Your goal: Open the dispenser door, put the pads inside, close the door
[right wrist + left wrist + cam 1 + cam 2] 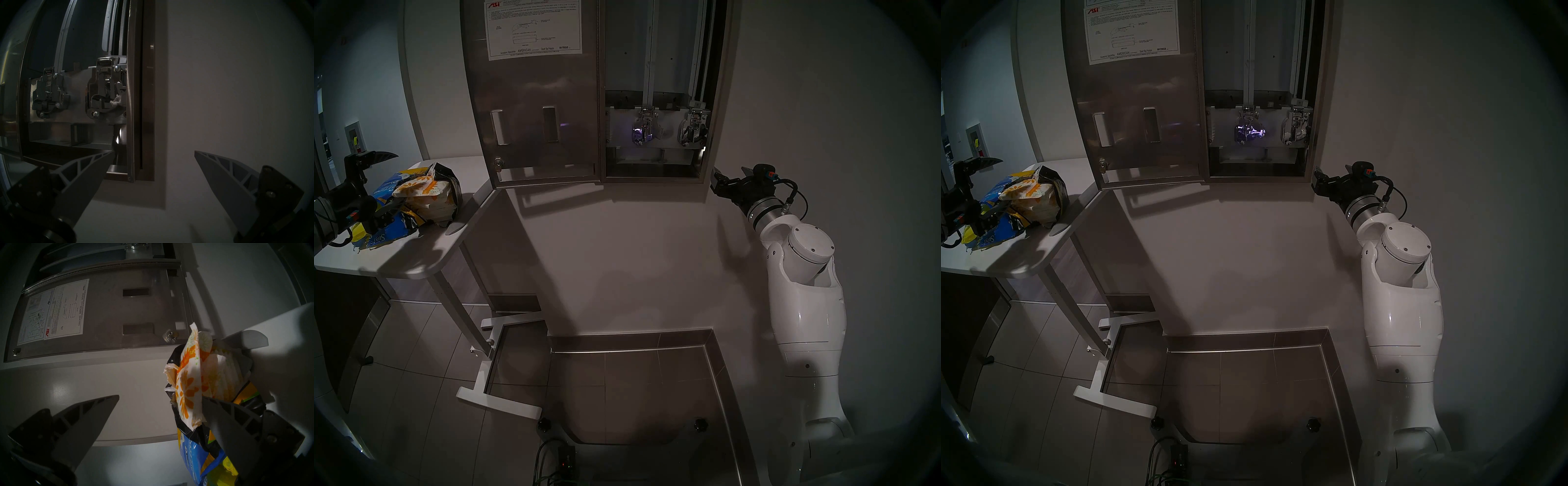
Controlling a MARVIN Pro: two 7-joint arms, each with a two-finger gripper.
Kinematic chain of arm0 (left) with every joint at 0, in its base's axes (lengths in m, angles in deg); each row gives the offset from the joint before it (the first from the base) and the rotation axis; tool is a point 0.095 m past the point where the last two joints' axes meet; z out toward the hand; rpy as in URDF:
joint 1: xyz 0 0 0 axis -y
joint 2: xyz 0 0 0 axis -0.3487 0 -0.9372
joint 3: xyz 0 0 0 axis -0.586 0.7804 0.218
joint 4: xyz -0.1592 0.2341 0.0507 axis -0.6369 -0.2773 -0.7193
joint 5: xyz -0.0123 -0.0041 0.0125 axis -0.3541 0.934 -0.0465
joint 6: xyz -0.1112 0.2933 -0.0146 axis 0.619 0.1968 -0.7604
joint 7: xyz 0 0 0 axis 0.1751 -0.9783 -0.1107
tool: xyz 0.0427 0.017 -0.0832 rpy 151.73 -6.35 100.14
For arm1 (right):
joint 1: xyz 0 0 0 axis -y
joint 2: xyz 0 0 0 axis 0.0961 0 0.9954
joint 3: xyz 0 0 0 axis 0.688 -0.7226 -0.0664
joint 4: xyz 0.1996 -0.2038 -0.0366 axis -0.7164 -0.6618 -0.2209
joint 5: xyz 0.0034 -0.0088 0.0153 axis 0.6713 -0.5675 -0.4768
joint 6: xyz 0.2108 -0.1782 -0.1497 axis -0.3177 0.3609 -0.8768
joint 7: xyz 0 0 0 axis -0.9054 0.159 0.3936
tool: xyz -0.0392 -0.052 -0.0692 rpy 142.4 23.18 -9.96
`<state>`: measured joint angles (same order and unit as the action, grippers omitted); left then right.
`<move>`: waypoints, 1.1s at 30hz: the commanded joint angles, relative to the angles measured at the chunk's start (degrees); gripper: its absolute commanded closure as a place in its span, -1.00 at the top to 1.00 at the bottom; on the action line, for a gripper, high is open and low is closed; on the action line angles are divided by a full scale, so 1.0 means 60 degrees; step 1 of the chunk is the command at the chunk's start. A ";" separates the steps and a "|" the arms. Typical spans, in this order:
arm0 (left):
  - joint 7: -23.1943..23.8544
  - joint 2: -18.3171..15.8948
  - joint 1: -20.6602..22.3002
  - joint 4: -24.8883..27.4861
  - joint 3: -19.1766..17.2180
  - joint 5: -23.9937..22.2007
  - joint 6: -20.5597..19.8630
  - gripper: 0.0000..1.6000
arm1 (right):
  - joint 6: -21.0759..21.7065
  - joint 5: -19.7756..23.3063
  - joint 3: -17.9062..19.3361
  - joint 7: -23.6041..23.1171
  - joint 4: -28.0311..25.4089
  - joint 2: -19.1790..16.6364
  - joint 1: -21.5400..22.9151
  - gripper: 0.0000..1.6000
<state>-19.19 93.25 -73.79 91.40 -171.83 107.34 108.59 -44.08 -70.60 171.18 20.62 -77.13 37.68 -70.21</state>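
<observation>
– Dispenser door [531, 101], tall brushed-steel panel, from the left head eye: hangs swung wide to the left of the tall steel wall dispenser [719, 101], with a white instruction sheet [534, 29] on its back. Counts as opened?
– Looks so. Leaves the loading and the closing. Shows the pads [426, 190], soft white packets with orange flower print, bunched in a torn blue-and-yellow plastic bag [382, 237] on a white side table [398, 261], well apart from the chutes.
– From the right head eye?
– Much the same. Shows no packet in the visible part of the chutes. Puts the left gripper [1005, 181] over the bag and the right gripper [1316, 178] just beside the cabinet's lower right corner.
– Left wrist?
– Jaws spread fully, clamped on nothing. One finger [220, 416] right by the topmost flowered packet, touching or not impossible to tell. Beyond, the door's back again: two lever slots and a round lock [169, 334].
– Right wrist?
– Also spread wide and empty, straddling the cabinet's right edge, near two chrome lever mechanisms [105, 91] and a wide bottom slot [68, 140], both bare of packets.
</observation>
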 commanded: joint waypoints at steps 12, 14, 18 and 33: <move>-0.0162 -0.0120 0.0337 0.0205 0.0205 0.0071 -0.0261 -0.07 | -0.0107 0.0000 -0.0001 0.0032 -0.0319 -0.0053 0.0249 1.00; -0.0164 -0.0100 0.0321 0.0218 0.0221 0.0087 -0.0262 -0.04 | -0.0107 0.0003 -0.0003 0.0035 -0.0320 -0.0056 0.0248 1.00; -0.0163 -0.0071 0.0304 0.0222 0.0233 0.0091 -0.0269 -0.04 | -0.0108 0.0010 -0.0008 0.0042 -0.0320 -0.0063 0.0247 1.00; -0.0156 -0.0020 0.0252 0.0051 0.0250 0.0135 -0.0117 -1.00 | -0.0111 0.0034 -0.0023 0.0064 -0.0321 -0.0085 0.0244 1.00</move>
<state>-19.20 93.61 -73.17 91.66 -169.90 108.07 107.07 -44.08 -70.26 170.96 20.91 -77.13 37.40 -70.24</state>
